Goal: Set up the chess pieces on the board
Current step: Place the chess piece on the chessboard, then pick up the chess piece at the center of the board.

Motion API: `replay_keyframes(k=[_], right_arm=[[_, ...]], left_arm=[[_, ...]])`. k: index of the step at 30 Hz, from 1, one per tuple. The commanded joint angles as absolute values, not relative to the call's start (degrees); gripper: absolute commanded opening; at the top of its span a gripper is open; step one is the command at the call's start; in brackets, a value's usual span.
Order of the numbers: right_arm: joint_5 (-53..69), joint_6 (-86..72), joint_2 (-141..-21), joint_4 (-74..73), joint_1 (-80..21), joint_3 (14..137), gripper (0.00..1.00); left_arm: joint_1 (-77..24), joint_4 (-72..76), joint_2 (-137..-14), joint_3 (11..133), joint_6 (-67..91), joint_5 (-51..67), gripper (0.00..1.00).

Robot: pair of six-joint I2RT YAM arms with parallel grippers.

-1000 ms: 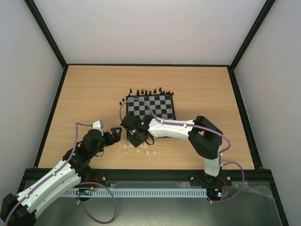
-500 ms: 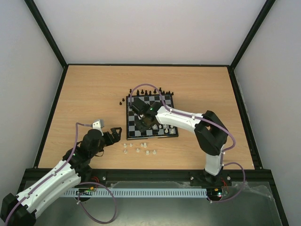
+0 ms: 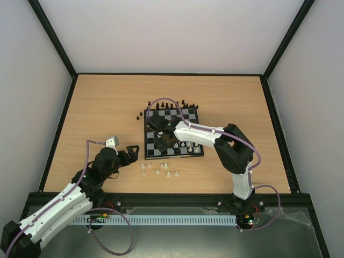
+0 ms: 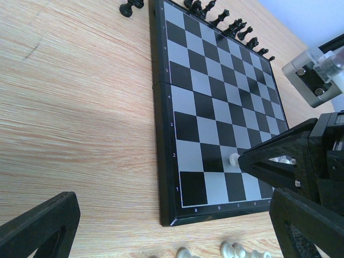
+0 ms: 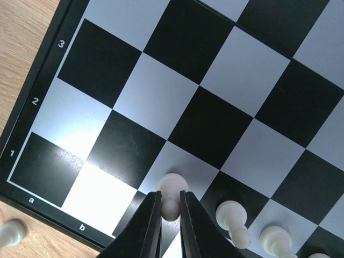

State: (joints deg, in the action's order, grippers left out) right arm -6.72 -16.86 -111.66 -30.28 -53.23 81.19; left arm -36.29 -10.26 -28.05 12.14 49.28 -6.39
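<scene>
Right wrist: right end effector (image 5: 170,207) pinched shut on a white pawn (image 5: 172,185).
Centre its base on the board (image 5: 215,123), on the pale square beneath, then open gently and lift straight.

I work over a desk (image 3: 97,113) of pale wood with a fine, straight grain, edged by a thin black rim (image 3: 59,129). White walls (image 3: 172,32) close it in on three sides, and black posts (image 3: 54,37) rise from the far corners. A white slotted strip (image 3: 172,220) runs along the near edge. One short dark scuff (image 4: 31,49) marks the wood.
</scene>
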Motion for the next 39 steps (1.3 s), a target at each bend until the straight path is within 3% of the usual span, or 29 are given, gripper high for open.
replay_keyframes(k=[1,6,24,39], right_arm=[[-7.11,-16.05,-113.18,-33.13,-52.84,82.66,0.12],[-7.60,-16.08,-113.72,-33.09,-52.67,82.52,0.12],[-2.29,-16.35,-104.27,-31.88,-56.08,80.95,0.33],[0.78,-16.78,-109.80,-31.47,-62.90,81.31,0.33]], left_arm=[[-35.94,-10.90,-28.03,11.69,48.98,-7.03,0.99],[-35.90,-10.81,-28.13,11.52,48.96,-7.12,1.00],[-35.89,-10.28,-28.47,11.33,49.09,-7.47,1.00],[-35.86,-15.46,-19.09,13.25,49.92,-8.82,1.00]])
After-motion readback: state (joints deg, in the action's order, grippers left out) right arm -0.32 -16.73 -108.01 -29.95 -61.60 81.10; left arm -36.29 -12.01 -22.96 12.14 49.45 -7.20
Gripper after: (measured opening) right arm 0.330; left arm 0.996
